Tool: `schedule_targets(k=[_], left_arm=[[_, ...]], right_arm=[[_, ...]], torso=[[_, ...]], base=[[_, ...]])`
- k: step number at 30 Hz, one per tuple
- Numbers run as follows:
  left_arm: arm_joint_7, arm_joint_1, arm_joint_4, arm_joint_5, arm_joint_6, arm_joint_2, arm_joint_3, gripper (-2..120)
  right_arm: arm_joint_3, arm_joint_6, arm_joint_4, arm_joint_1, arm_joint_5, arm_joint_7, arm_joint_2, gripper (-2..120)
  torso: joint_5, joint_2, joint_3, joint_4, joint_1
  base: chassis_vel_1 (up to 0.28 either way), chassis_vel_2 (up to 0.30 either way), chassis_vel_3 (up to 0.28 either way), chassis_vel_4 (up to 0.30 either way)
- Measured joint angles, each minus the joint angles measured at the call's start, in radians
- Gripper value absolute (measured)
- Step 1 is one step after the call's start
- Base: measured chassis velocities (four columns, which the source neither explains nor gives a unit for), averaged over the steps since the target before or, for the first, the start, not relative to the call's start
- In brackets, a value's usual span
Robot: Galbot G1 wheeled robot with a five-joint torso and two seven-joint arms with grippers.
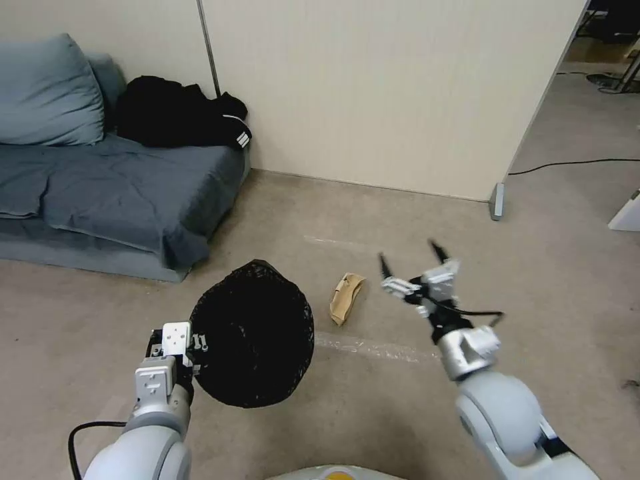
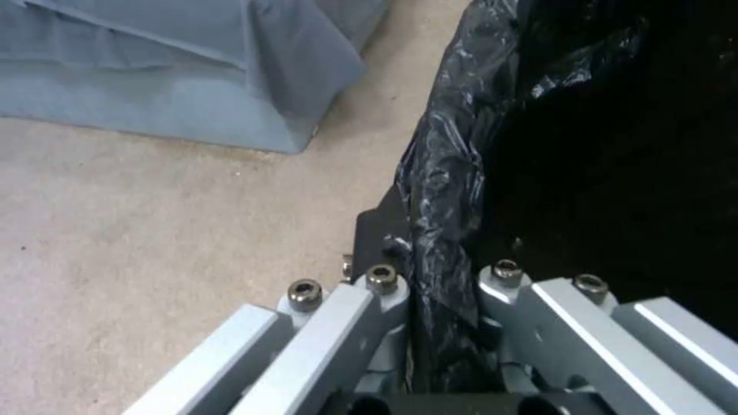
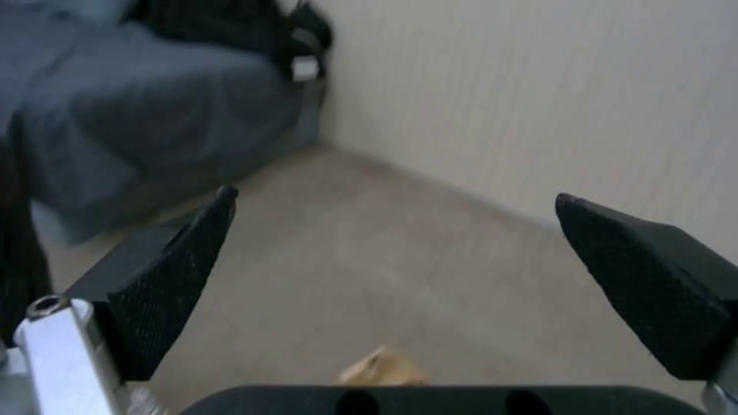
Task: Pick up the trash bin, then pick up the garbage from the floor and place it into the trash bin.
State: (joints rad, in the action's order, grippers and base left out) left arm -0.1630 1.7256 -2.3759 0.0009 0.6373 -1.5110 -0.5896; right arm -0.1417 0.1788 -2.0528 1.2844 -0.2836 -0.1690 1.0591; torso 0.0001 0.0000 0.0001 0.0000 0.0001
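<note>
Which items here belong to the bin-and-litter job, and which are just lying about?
Job:
- trash bin, black liner rim clamped by left end effector
- tan crumpled paper on the floor
- right end effector, open above the floor

Lying about:
- sofa
- black clothing
- floor cable

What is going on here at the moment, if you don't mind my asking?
The robot is clearing litter off the carpet. Its left gripper is shut on the rim of the trash bin, pinching the black bag liner, and holds the bin beside the grey sofa. The right gripper is open above the floor, just right of a tan crumpled paper that lies on the carpet between it and the bin.
</note>
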Motion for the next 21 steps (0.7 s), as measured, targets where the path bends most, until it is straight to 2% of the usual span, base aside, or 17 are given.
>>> schedule_targets(k=[1, 5, 6, 9, 10, 14, 15, 19, 21], left_arm=[[0.000, 0.000, 0.000, 0.000, 0.000, 0.000, 0.000, 3], [0.000, -0.001, 0.016, 0.014, -0.003, -0.003, 0.006, 3], [0.000, -0.001, 0.016, 0.014, -0.003, -0.003, 0.006, 3], [0.000, 0.004, 0.028, 0.024, -0.009, -0.008, 0.014, 3], [0.000, 0.004, 0.028, 0.024, -0.009, -0.008, 0.014, 3], [-0.001, 0.005, 0.037, 0.028, -0.014, -0.013, 0.015, 3], [-0.001, 0.005, 0.037, 0.028, -0.014, -0.013, 0.015, 3], [-0.005, 0.018, 0.040, 0.024, -0.018, -0.015, 0.015, 3], [-0.005, 0.023, 0.041, 0.021, -0.018, -0.015, 0.016, 3]], right_arm=[[0.000, 0.000, 0.000, 0.000, 0.000, 0.000, 0.000, 100], [0.187, 0.117, 0.145, -0.177, -0.117, -0.067, -0.050, 100], [0.187, 0.117, 0.145, -0.177, -0.117, -0.067, -0.050, 100], [0.326, 0.162, 0.270, -0.297, -0.217, -0.091, -0.054, 100], [0.326, 0.162, 0.270, -0.297, -0.217, -0.091, -0.054, 100], [0.414, 0.215, 0.437, -0.389, -0.303, -0.103, -0.009, 100], [0.414, 0.215, 0.437, -0.389, -0.303, -0.103, -0.009, 100], [0.440, 0.219, 0.598, -0.433, -0.353, -0.095, 0.077, 100], [0.440, 0.217, 0.626, -0.437, -0.361, -0.091, 0.098, 100]], torso=[[0.0000, 0.000, 0.000, 0.0000, 0.000], [-0.0001, 0.000, 0.000, 0.0003, 0.000], [-0.0001, 0.000, 0.000, 0.0003, 0.000], [-0.0003, 0.000, 0.000, 0.0002, 0.000], [-0.0003, 0.000, 0.000, 0.0002, 0.000], [-0.0005, 0.000, 0.000, 0.0000, 0.000], [-0.0005, 0.000, 0.000, 0.0000, 0.000], [-0.0003, 0.000, 0.000, 0.0000, 0.000], [-0.0002, 0.000, 0.000, 0.0001, 0.000]], base=[[0.000, 0.000, 0.000, 0.000], [0.000, 0.000, 0.000, 0.000], [0.000, 0.000, 0.000, 0.000], [0.000, 0.000, 0.000, 0.000], [0.000, 0.000, 0.000, 0.000], [0.000, 0.000, 0.000, 0.000], [0.000, 0.000, 0.000, 0.000], [0.000, 0.000, 0.000, 0.000], [0.000, 0.000, 0.000, 0.000]])
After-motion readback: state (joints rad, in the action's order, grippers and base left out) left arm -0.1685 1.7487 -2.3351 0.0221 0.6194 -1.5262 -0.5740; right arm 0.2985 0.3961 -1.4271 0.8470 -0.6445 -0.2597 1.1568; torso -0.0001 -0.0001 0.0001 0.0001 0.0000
